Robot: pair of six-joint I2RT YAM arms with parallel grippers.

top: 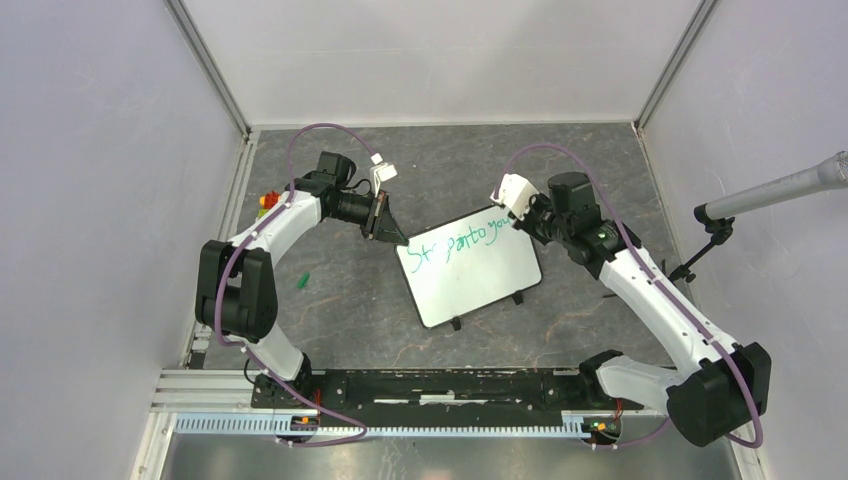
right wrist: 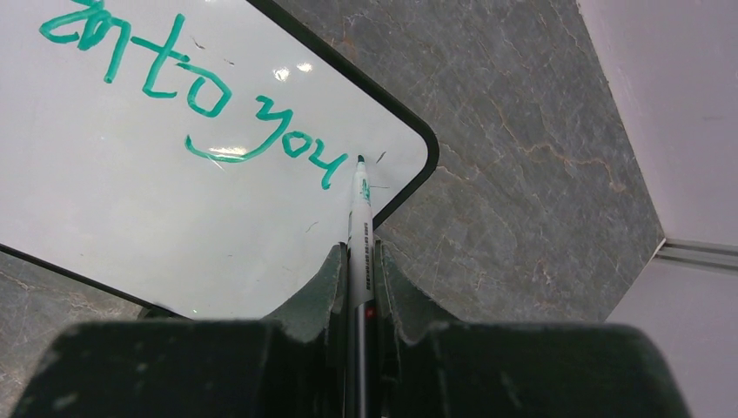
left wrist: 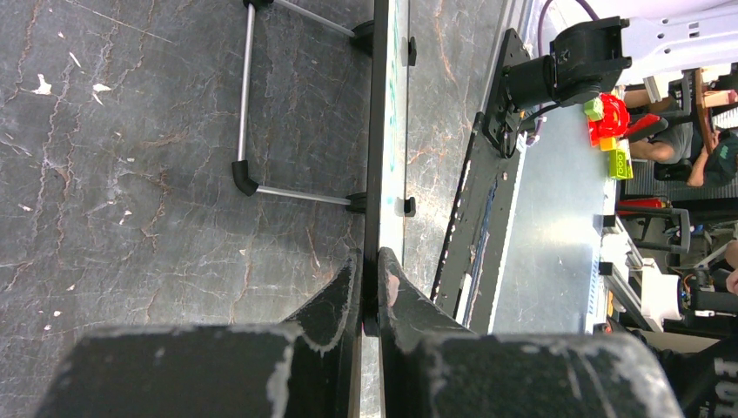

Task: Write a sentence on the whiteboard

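The whiteboard (top: 480,285) lies tilted mid-table, with the green sentence (top: 455,243) running along its upper edge. My left gripper (top: 396,237) is shut on the board's upper left corner. In the left wrist view the whiteboard (left wrist: 376,131) is a thin dark strip clamped in the left gripper (left wrist: 370,261). My right gripper (top: 517,222) is at the board's upper right corner, shut on a white marker (right wrist: 359,228). The marker's green tip touches the whiteboard (right wrist: 130,218) just right of the last word of the sentence (right wrist: 218,113), which reads "to you". The right gripper (right wrist: 358,254) grips the marker's barrel.
A small green cap (top: 303,279) lies on the table left of the board. Coloured blocks (top: 268,200) sit by the left wall. A grey metal pole with a black clamp (top: 700,255) reaches in from the right. The board's wire stand (left wrist: 248,96) shows behind it.
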